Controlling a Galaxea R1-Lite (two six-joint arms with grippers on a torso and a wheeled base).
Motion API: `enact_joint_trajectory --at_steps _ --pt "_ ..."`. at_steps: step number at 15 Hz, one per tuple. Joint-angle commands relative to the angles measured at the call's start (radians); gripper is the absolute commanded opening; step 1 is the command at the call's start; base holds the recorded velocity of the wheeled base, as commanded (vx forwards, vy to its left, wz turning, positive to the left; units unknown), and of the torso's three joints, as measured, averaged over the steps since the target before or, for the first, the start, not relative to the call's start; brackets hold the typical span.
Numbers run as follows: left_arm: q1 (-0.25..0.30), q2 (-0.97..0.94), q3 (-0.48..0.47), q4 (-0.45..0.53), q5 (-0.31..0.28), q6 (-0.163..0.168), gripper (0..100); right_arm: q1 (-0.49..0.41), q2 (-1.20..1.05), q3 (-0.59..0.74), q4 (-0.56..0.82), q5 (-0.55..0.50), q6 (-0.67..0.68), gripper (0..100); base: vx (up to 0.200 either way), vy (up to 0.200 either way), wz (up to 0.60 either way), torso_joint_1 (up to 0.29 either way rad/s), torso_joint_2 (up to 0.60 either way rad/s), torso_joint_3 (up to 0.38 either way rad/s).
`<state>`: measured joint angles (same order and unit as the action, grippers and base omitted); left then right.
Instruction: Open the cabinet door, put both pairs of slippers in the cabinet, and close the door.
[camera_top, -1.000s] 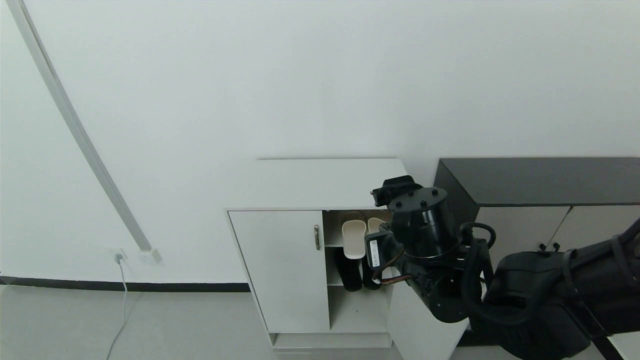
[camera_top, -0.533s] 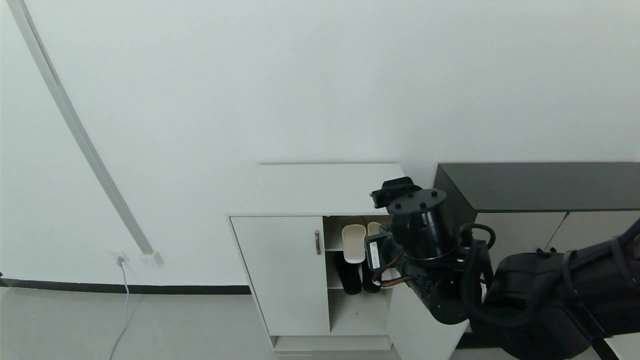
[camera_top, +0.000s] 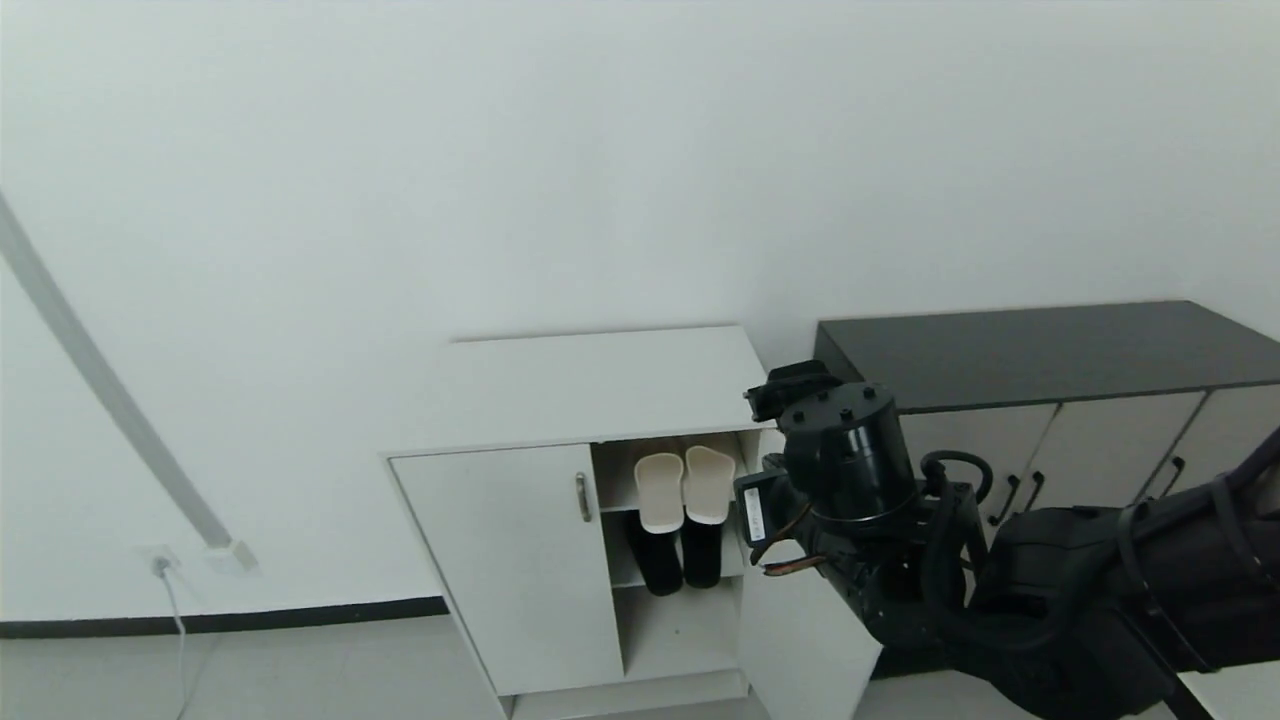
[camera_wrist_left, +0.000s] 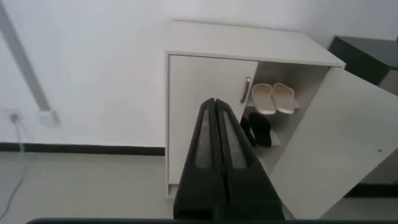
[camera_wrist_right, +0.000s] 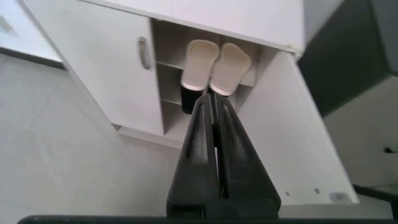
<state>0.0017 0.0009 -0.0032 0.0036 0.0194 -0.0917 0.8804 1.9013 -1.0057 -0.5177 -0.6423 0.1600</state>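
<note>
Right wrist view showed my right claw (camera_wrist_right: 212, 102) closed, empty; door (camera_wrist_right: 292, 143) beside it, I judged, needed a flat push.

The white two-door cabinet (camera_top: 600, 385) is open on its right half only; its swung-out white right door (camera_top: 800, 650) flanks that gap. Cream slippers (camera_top: 660, 490) and black slippers (camera_top: 657, 560) fill the upper shelves; the bottom compartment (camera_top: 675, 630) offers room.
</note>
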Motion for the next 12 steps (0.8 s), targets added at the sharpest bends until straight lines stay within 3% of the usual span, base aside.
enact_joint_trajectory --at_steps 1,11,12 --pt "0.0 0.001 0.0 -0.001 0.001 0.0 0 -0.009 0.015 -0.002 -0.002 0.001 0.0 0 0.0 0.0 -0.6 0.012 0.0 -0.002" --pt "0.0 0.001 0.0 -0.001 -0.006 0.004 0 -0.075 0.036 -0.001 -0.067 0.001 -0.034 0 0.0 0.0 0.0 0.0 0.0 0.0" --pt "0.0 0.001 0.0 -0.001 -0.006 0.004 0 -0.077 0.036 0.006 -0.067 0.0 -0.034 0 -0.2 0.0 0.0 0.002 0.0 0.007"
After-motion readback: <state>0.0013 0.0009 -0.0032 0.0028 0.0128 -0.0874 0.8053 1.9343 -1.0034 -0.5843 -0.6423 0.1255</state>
